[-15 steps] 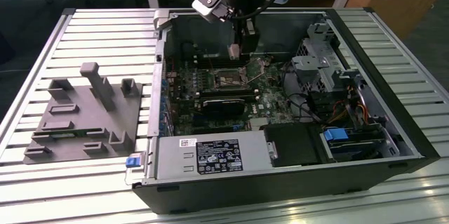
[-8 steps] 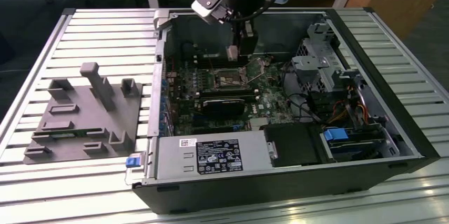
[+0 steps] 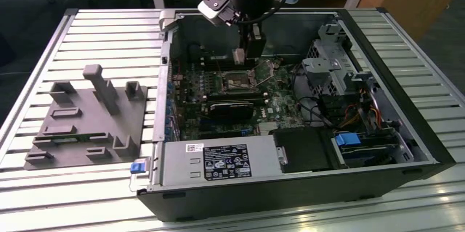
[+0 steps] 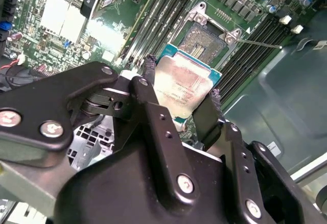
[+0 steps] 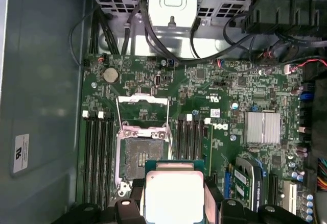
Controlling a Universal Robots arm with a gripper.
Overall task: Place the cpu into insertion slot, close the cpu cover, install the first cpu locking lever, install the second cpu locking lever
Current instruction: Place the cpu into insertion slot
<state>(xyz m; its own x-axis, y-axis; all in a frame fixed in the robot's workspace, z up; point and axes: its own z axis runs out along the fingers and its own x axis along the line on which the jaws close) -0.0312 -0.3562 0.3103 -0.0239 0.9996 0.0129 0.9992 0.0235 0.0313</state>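
My gripper [image 3: 243,53] reaches down into the open computer case [image 3: 407,134] and is shut on the cpu [image 3: 238,56], a flat square chip with a silvery top. In the second wrist view the two black fingers [image 4: 148,76] clamp opposite edges of the cpu [image 4: 185,87]. The chip hangs a little above the board, short of the insertion slot [image 4: 206,38]. In the first wrist view the cpu [image 5: 173,193] sits just beside the bare insertion slot [image 5: 140,157]. The cpu cover [image 5: 142,106], a thin metal frame, stands flipped open past the slot. A thin locking lever [image 4: 258,43] juts out beside the slot.
Memory slots [image 5: 97,152] flank the socket, and a silver heatsink [image 5: 262,128] lies further off. A black module [image 3: 232,109] sits near the socket, the drive cage [image 3: 330,68] and cables on the exterior view's right, the power supply [image 3: 210,161] in front. A grey fixture block [image 3: 87,117] lies outside the case.
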